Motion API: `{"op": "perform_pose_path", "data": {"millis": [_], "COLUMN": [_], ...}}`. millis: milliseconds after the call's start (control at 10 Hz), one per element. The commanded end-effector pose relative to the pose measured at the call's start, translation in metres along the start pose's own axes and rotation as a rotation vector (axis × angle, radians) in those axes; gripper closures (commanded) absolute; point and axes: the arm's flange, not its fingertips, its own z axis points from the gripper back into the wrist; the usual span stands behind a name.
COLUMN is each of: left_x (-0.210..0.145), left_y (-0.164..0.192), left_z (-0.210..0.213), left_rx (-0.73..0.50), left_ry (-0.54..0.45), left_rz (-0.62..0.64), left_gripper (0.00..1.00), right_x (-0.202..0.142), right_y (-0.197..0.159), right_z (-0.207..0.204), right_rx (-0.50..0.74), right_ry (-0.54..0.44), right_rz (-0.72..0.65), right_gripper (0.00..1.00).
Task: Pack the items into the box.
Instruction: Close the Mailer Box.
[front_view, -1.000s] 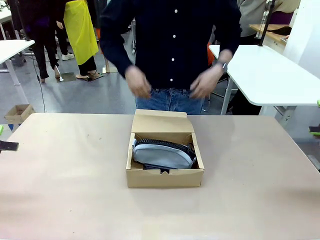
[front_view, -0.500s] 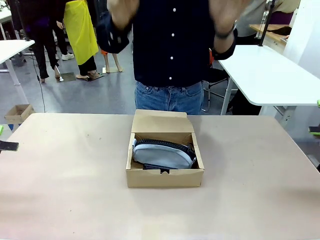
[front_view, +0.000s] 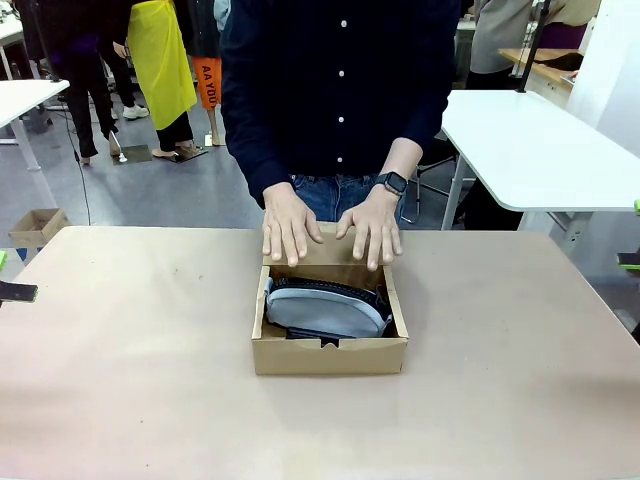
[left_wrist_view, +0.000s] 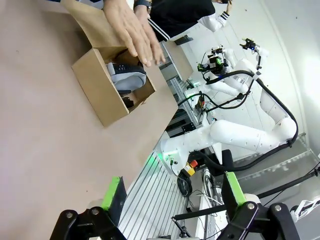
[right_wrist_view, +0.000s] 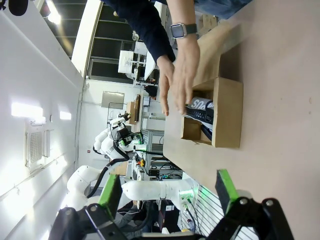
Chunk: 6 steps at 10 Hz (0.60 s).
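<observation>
Spreading under everything else, the bench (front_view: 120, 380) carries one box (front_view: 330, 356), shallow brown cardboard, standing open near the bench's middle. Its hinged lid flap (front_view: 328, 250) lies back at the box's far edge, on the person's side.

Inside the box lies one light grey pouch (front_view: 322, 312) with a black zipper along its far side. It spans nearly the whole inside from side wall to side wall. Just at the box's near wall, under the pouch's edge, one small dark thing (front_view: 318, 340) peeks out, too hidden to name.

Two hands of the person hover above the lid flap at the far side of the box, fingers pointing over the opening: the hand with the wristwatch (front_view: 372, 232) and the bare-wristed hand (front_view: 290, 226), side by side and apart.

Two grippers hang well away from the box. The left gripper (left_wrist_view: 174, 196) has its jaws spread wide with nothing between them, and the box sits far ahead of it. The right gripper (right_wrist_view: 168, 192) likewise has its jaws wide apart and bare.

One tiny cardboard carton (front_view: 37, 225) rests on the floor, far off to the left of the box.
</observation>
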Motion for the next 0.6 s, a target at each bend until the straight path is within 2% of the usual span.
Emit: {"op": "perform_pose_path", "data": {"millis": [0, 500], "left_x": [-0.0032, -0.0032], "left_y": [-0.0026, -0.0026], "left_z": [0.0033, 0.0033], "left_rx": [-0.008, -0.008], "left_ry": [0.006, 0.006], "left_rz": [0.004, 0.004], "left_gripper": [0.0, 0.0], "right_x": [-0.0013, -0.0013], "right_y": [0.0037, 0.0037], "right_z": [0.0025, 0.0025], "right_rx": [-0.001, -0.001], "right_ry": [0.008, 0.008], "right_rz": [-0.01, -0.01], "right_gripper": [0.0, 0.0]}}
